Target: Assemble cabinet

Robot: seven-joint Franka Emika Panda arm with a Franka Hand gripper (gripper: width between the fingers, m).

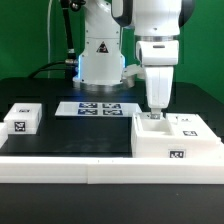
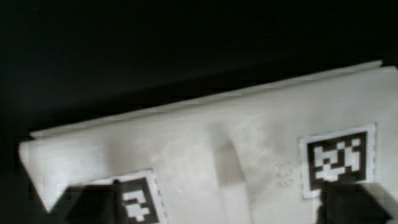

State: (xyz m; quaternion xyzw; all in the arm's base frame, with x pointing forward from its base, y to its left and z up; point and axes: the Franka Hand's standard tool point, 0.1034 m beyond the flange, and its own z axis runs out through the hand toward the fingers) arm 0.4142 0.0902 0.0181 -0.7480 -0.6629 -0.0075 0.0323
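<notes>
The cabinet's large white box point(image 1: 176, 140) lies at the exterior view's right, near the front of the black table, with square tags on its top and front. My gripper point(image 1: 155, 114) hangs straight down over the box's left part, fingertips at its top surface. In the wrist view the white box point(image 2: 196, 140) fills the lower half. It has a raised ridge down the middle and a tag on each side. My gripper point(image 2: 214, 203) is open, with one dark finger point(image 2: 82, 206) at each side of the ridge. The small tagged block point(image 1: 22, 118) sits at the far left.
The marker board point(image 1: 98, 108) lies flat at the middle back, in front of the white robot base point(image 1: 100, 55). A long white rail point(image 1: 90, 166) runs across the table. Black table surface lies between the block and the box.
</notes>
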